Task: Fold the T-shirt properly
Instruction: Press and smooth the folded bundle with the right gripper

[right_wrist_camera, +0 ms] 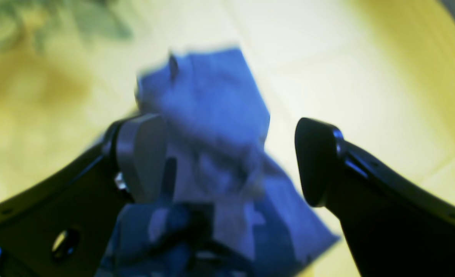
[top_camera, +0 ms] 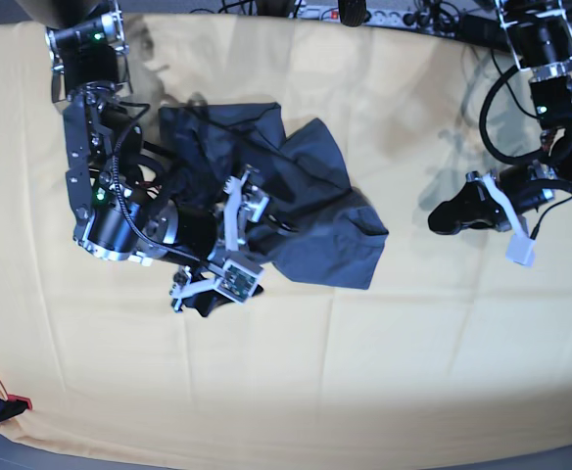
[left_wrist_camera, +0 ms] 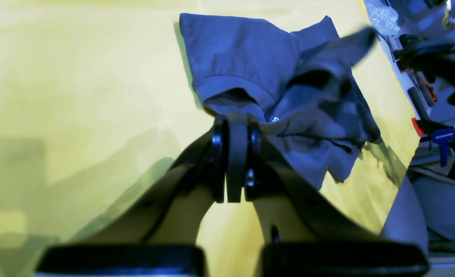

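I see the T-shirt (top_camera: 306, 211) lying crumpled on the pale yellow tablecloth (top_camera: 413, 343) that covers the desk, toward the left half of the base view. It is bunched rather than flat, with one lobe reaching out toward the centre of the desk.

My right end effector (top_camera: 229, 245) is moving in the air well above the near-left edge of that heap. In its wrist view the two fingers (right_wrist_camera: 141, 156) stand wide apart, with blurred blue cloth filling the space between and below them; both are clear of the fabric. No cloth is caught there.

My left end effector (top_camera: 457, 217) hangs well apart from the T-shirt, over bare tablecloth on the right side of the base view. Its wrist camera shows the jaws pressed fully together with nothing visibly between them. From that view the neck opening, with a bit of white print inside, appears just beyond the fingertips (left_wrist_camera: 233, 123).
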### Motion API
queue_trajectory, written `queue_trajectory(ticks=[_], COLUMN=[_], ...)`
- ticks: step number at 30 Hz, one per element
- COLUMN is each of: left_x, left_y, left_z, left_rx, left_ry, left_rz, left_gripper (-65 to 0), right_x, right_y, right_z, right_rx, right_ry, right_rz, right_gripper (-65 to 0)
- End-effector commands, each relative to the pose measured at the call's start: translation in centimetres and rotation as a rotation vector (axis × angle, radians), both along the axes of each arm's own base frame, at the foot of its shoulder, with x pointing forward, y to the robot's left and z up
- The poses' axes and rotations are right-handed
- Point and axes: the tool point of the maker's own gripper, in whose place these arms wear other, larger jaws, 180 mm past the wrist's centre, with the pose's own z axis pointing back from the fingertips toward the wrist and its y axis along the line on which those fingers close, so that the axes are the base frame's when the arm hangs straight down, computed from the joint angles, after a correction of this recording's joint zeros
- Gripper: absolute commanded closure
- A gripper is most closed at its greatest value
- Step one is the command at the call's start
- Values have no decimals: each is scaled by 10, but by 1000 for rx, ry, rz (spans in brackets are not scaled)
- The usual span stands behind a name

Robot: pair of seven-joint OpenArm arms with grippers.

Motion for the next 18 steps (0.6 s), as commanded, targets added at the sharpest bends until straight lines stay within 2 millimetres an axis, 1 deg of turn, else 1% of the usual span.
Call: queue_trajectory(ticks=[1,3,7,9,12,15,18], left_x=[7,7,7,7,7,7,7], left_y=[3,3,3,3,2,2,2], left_z=[18,18,19,19,20,20,20], left_rx=[-10,-12,-18,-18,-23,-23,-23], left_ry=[-56,-57,-60,-59,-61,-60,-61], left_rz=[4,4,3,3,2,2,2], left_gripper=[0,0,0,0,0,0,0], right_x=[1,-8,-22,-17,3,20,25], right_y=[1,-3,0,0,-9,-18,-17], right_z=[13,4,-8,-9,-17,-35,-51], right_rx=[35,38,71,89,89,81,85], right_ry=[-32,6,54,20,-32,-4,59], right_rz=[18,32,37,12,-56,-126,-137], right_gripper=[-525,-525,-525,-525,-525,-525,-525])
